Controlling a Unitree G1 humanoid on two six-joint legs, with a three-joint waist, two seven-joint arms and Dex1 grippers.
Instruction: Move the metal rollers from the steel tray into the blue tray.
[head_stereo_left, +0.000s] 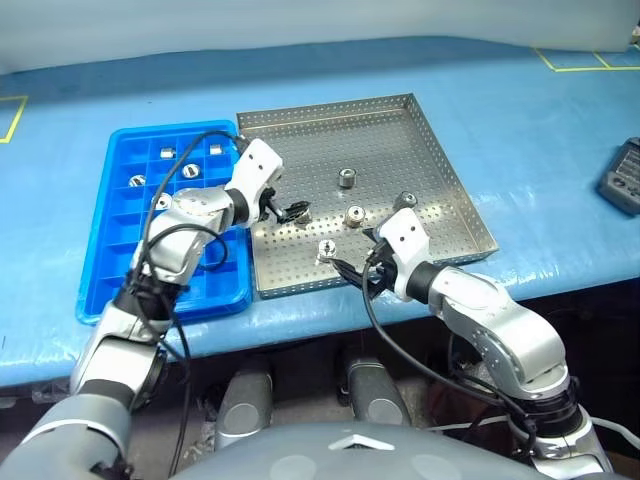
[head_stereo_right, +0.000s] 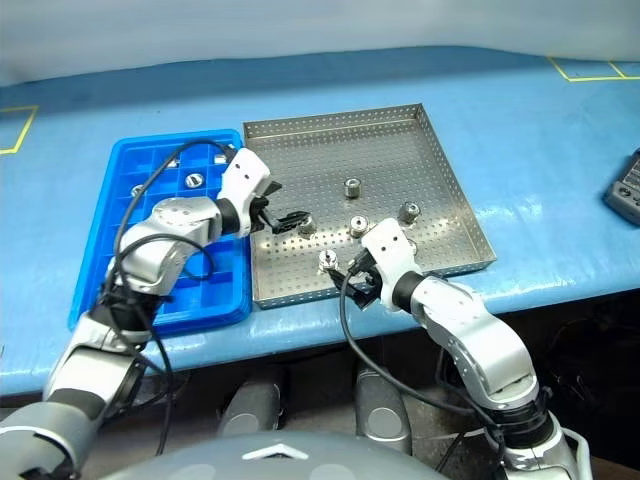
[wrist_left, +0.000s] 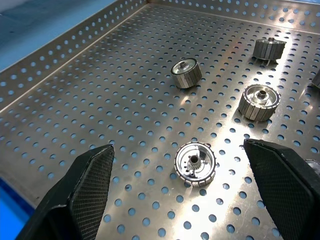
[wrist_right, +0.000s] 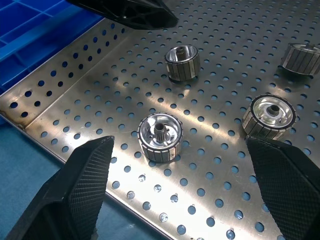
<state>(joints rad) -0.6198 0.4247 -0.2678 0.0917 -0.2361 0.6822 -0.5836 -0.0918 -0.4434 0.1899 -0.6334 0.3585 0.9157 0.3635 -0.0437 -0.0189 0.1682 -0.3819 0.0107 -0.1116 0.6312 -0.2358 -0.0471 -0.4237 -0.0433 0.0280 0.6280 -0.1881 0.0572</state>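
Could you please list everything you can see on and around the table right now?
perforated silver-grey steel tray: one, table centre.
bright blue compartmented plastic tray: one, touching the steel tray's left side.
shiny silver metal rollers: six in the steel tray; at least five more in the blue tray's far compartments.
blue table cover: one, under both trays.
yellow tape marks: at the far corners.
dark grey device: one, at the right edge.
left gripper: black, open, over a roller in the steel tray.
right gripper: black, open, over the roller nearest the near rim.
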